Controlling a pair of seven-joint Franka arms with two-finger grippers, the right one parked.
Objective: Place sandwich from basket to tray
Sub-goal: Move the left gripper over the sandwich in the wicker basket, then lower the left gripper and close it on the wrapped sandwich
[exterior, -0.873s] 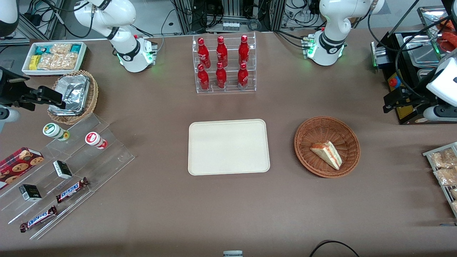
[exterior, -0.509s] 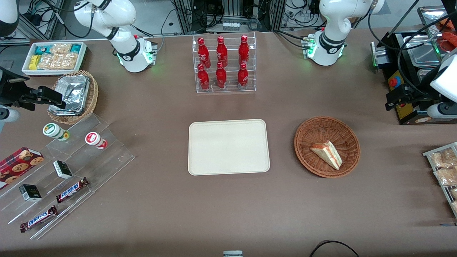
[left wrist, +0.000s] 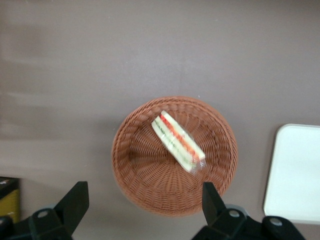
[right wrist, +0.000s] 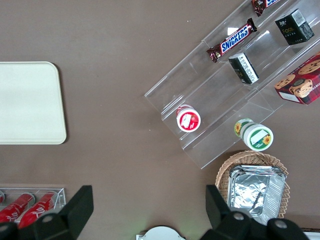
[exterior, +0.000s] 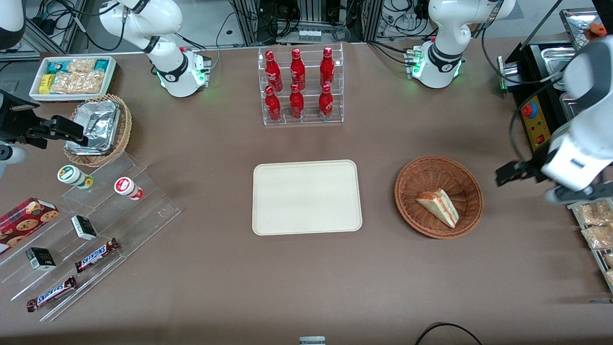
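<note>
The sandwich (exterior: 438, 207), a pale wedge with red and green layers in clear wrap, lies inside the reddish-brown wicker basket (exterior: 421, 177). The cream tray (exterior: 306, 197) lies flat beside the basket, toward the parked arm's end of the table, with nothing on it. My left gripper (exterior: 504, 174) hovers above the table just outside the basket rim, toward the working arm's end. In the left wrist view the sandwich (left wrist: 178, 140) rests in the basket (left wrist: 150, 185), a strip of tray (left wrist: 295, 170) shows, and the gripper (left wrist: 142, 202) stands open and holds nothing.
A clear rack of red bottles (exterior: 299, 86) stands farther from the camera than the tray. Bagged snacks on a rack (exterior: 594, 225) and a black control box (exterior: 534, 120) flank my arm. A clear stepped stand with snacks (exterior: 86, 225) and a foil-filled basket (exterior: 98, 127) sit at the parked arm's end.
My left arm has swung nearer to the camera and toward the basket, away from the black box. The sandwich, basket and tray have not moved.
</note>
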